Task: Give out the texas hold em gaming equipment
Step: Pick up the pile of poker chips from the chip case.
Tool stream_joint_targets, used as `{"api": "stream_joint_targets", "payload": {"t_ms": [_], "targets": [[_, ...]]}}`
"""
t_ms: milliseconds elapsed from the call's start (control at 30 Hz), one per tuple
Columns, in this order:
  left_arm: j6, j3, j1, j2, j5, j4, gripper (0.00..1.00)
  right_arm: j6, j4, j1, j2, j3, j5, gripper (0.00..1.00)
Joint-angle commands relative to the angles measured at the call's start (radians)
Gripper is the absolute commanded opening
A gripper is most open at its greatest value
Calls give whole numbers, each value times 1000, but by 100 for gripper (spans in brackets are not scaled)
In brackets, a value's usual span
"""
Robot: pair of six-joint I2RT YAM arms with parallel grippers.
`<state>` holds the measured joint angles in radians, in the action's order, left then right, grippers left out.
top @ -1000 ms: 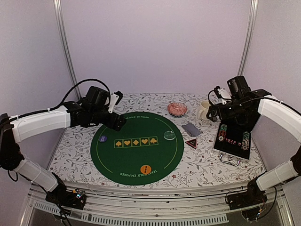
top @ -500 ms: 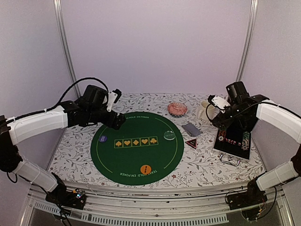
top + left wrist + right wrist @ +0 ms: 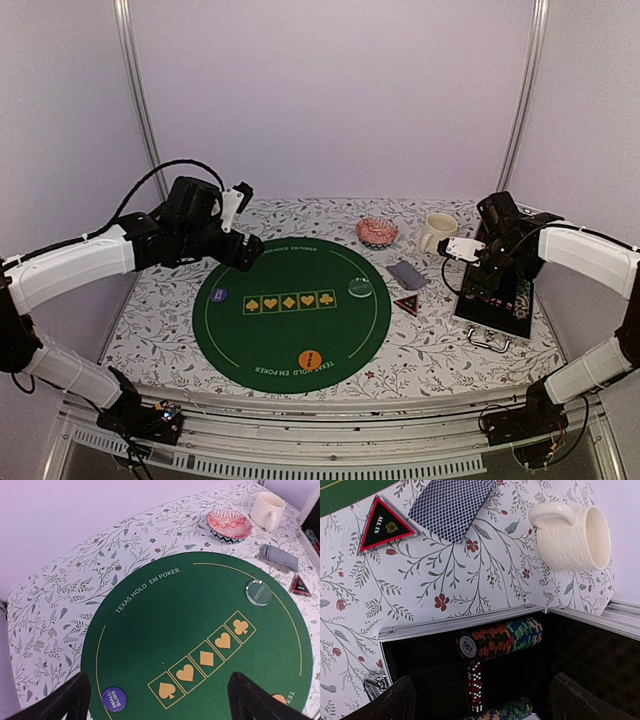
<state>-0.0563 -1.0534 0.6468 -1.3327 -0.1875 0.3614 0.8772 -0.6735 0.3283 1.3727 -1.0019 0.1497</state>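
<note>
Texas hold em gaming equipment: on the green mat (image 3: 290,340) and on the table off its 3 o'clock edge; none of it has shifted in the last second.
Right arm: has swung down and back, uncovering the cream mug (image 3: 438,232).
Left arm: has lifted a little.
Chip case (image 3: 420,630): lies open at 3 o'clock with striped chip stacks (image 3: 502,637) inside.
Right gripper (image 3: 481,682): hangs over the case, jaws wide, empty, hiding most chips from above.
Left gripper (image 3: 248,252): above the mat's far rim, jaws wide, empty.
Bowl (image 3: 377,232): at 1 o'clock, near the mug.
Cards (image 3: 407,274): at 2 o'clock, off the mat.
Triangular marker (image 3: 407,304): just beside the cards.
Orange button (image 3: 310,358): 6 o'clock.
Pale-green button (image 3: 359,288): 3 o'clock.
Blue button (image 3: 219,295): 9 o'clock.
</note>
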Motion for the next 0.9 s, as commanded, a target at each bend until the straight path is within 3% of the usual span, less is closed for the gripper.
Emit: {"api": "stream_joint_targets", "payload": {"t_ms": [0,133,300,500,867], "targets": [[-2,1,-9,16,6,-1,98,41,4,-50,31,3,-40,98],[-1,1,-8,16,9,-1,98,29,18,-117,47,-10,-145,99],[6,3,-8,15,0,-1,98,55,38,-147,105,9,-165,100],[8,6,-9,8,-7,-3,98,105,52,-196,153,0,-212,92],[11,6,-9,2,-9,-3,98,119,93,-204,298,-48,-128,86]]}}
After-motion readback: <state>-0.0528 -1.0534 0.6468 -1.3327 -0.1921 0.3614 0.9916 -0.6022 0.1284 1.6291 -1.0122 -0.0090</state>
